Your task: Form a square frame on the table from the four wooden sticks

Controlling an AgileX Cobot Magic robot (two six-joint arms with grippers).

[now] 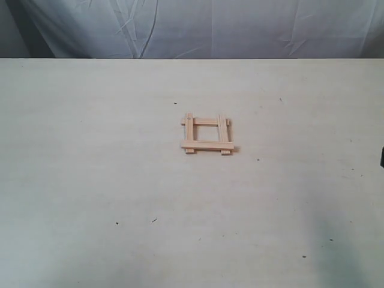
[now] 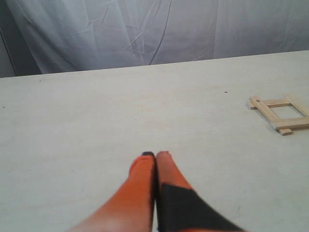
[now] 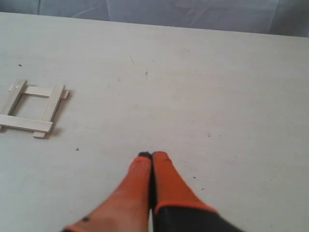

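The four wooden sticks lie as a small square frame [image 1: 207,134] near the middle of the table [image 1: 90,180], two slats across the other two, ends poking out at the corners. The same square frame [image 2: 280,113] shows far off in the left wrist view, and again as the frame [image 3: 31,108] in the right wrist view. My left gripper [image 2: 155,155] is shut, orange fingers pressed together with nothing between them, well away from the frame. My right gripper [image 3: 152,155] is shut and empty too, also apart from it. Neither gripper appears in the exterior view.
A grey wrinkled cloth [image 1: 192,27] hangs behind the table's far edge. A few tiny dark specks [image 1: 117,223] dot the tabletop. A dark object [image 1: 382,157] peeks in at the right border of the exterior view.
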